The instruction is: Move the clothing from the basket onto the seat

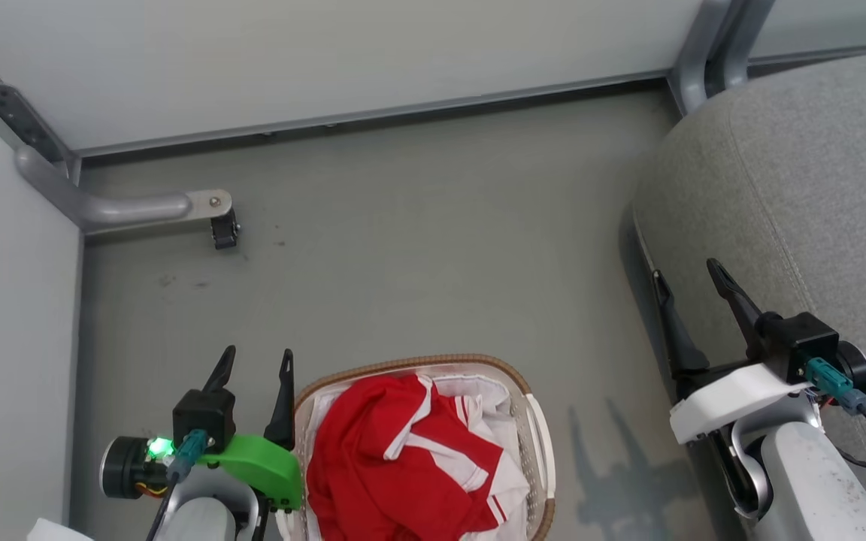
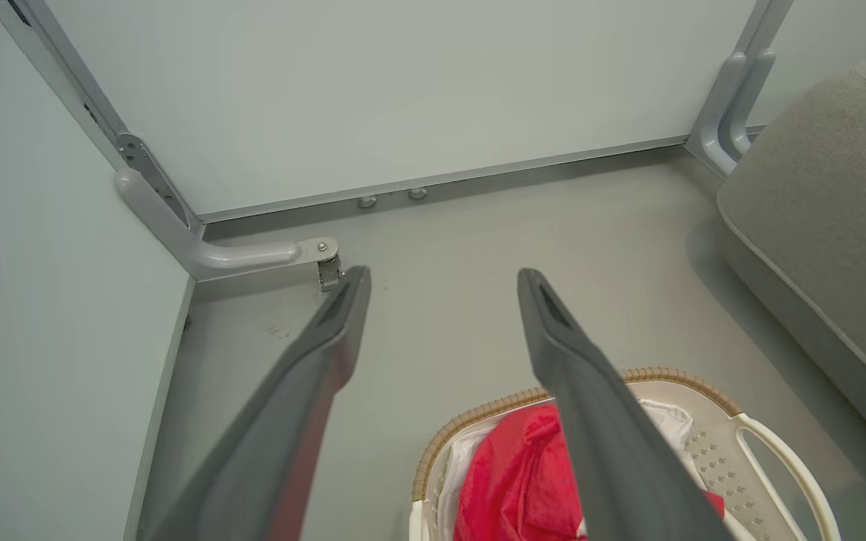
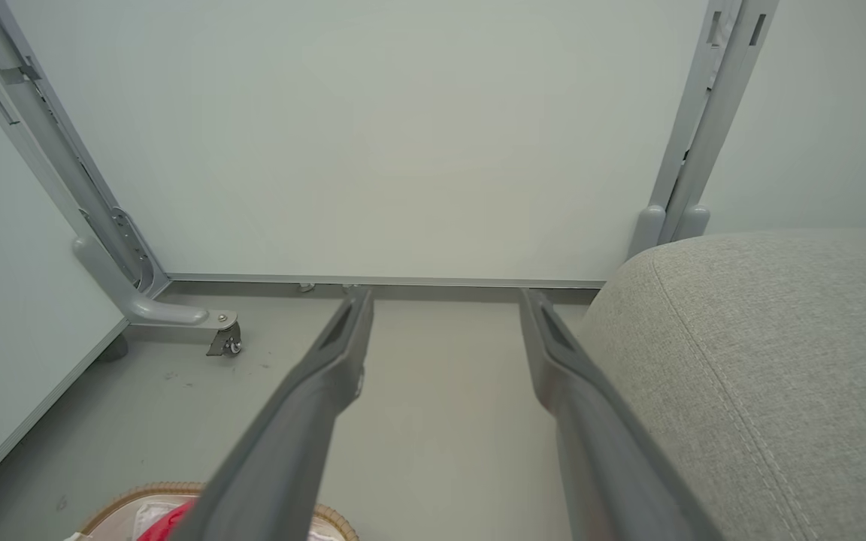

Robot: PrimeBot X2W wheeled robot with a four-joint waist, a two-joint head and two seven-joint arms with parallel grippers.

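**Item 1. Basket** (image 1: 418,362): oval, white perforated plastic with a brown woven rim. It stands on the grey floor (image 1: 418,248). All places below are given from it.

**Item 2. Clothing** (image 1: 395,458): a bright red heap with white panels and striped trim. It lies inside the basket, filling its left and middle. It rests on the white liner cloth (image 1: 482,391), which shows along the far and right inner wall.

**Item 3. Seat** (image 1: 801,188): a grey upholstered cushion with a rounded edge and a stitched seam. It sits to the right of the basket, apart from it, with a strip of bare floor between. No garment lies on it.

**Item 4. Left gripper** (image 1: 258,352): just beside the basket's left rim. Its fingers are spread wide with nothing between them. The inner finger lies close along the rim, and whether it touches cannot be told.

**Item 5. Right gripper** (image 1: 685,269): well to the right of the basket, at the seat's nearer edge. Its fingers are spread wide and hold nothing. The outer finger lies over the cushion fabric, and contact cannot be told.

**Item 6. Caster bracket** (image 1: 219,218): grey metal with a small dark wheel. It stands beyond the basket to the left, at the foot of the pale wall panels.
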